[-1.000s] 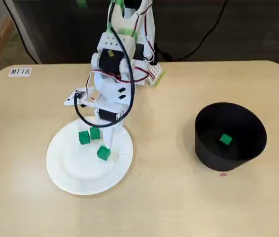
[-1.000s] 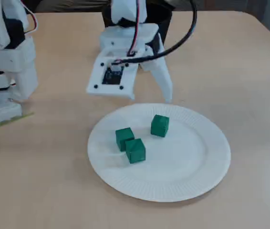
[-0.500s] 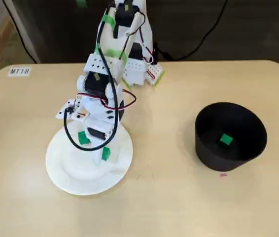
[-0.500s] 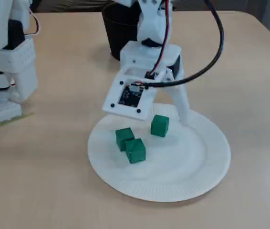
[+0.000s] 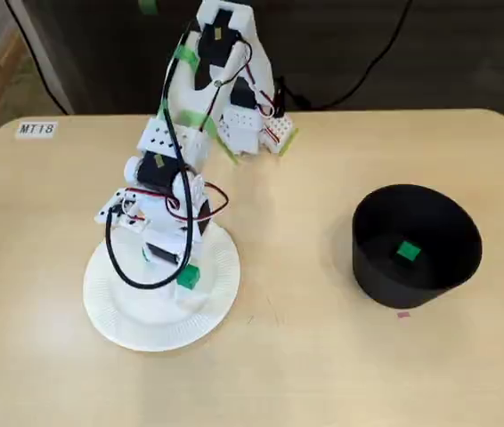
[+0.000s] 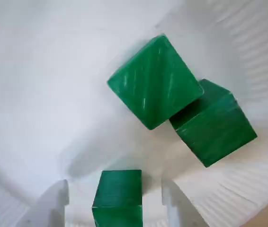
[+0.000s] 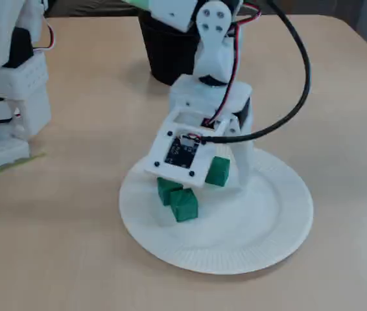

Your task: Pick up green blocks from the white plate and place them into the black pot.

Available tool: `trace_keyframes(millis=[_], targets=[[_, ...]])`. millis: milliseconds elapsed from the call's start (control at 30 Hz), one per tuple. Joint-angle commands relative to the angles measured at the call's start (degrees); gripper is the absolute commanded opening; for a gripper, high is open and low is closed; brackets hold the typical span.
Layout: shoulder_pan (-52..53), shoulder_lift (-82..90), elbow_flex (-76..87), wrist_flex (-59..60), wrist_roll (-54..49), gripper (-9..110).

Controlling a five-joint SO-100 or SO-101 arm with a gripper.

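White plastic fingers (image 6: 53, 208) of the gripper (image 6: 116, 212) stood wide apart in the wrist view, straddling one green block (image 6: 118, 191) without visibly pressing it. The cube appeared rigid, light and smooth-faced, so it would probably slip if pinched at its corners. The best hold was judged to be across its two parallel side faces, which lay roughly square to the fingers. Just beyond it, a second block (image 6: 155, 80) and a third block (image 6: 214, 124) touched each other, apart from the straddled one. All three rested on the white plate (image 6: 34, 71). A fourth block (image 5: 407, 252) lay inside the black pot (image 5: 386, 283), well apart on the table (image 5: 323, 374). Count: four blocks, one plate, one pot.
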Motion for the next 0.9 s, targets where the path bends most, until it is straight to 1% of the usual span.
trace_keyframes(millis=[0, 33, 67, 300, 433, 633, 867], targets=[[0.53, 0.09, -2.64, -2.11, 0.35, 6], [0.70, -0.26, -2.99, -2.72, 0.44, -1], [0.97, -0.79, -3.34, -2.72, 0.18, -2], [1.23, 0.62, -3.52, -5.54, -2.46, -2], [0.26, 8.09, -3.52, -8.96, -4.66, -2], [-8.17, 25.66, -3.52, -18.81, -7.73, -2], [-17.31, 40.43, -3.52, -22.15, -7.65, -2]])
